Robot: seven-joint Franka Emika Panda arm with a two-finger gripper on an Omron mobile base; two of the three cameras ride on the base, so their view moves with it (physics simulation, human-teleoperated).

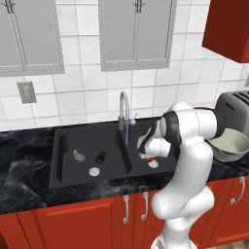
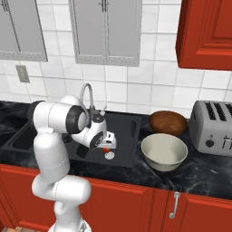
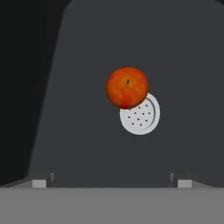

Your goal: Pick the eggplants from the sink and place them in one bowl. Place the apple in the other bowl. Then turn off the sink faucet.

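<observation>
Hand over right sink basin, empty.
Hand point(image 3: 111, 183) spread wide, holding nothing; apple point(image 3: 127, 87) lies below it, overlapping the drain point(image 3: 142, 117).

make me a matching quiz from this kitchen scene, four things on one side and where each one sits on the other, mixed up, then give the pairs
Things:
1. apple
2. pale purple eggplant
3. pale grey-cream bowl
4. reddish-brown bowl

Places:
A. left basin of the sink, beside the dark eggplant
B. on the counter, just behind the other bowl, next to the toaster
C. right basin, by the round drain, under the open gripper
D. on the counter near its front edge, right of the sink

Pairs: 1-C, 2-A, 3-D, 4-B
</observation>
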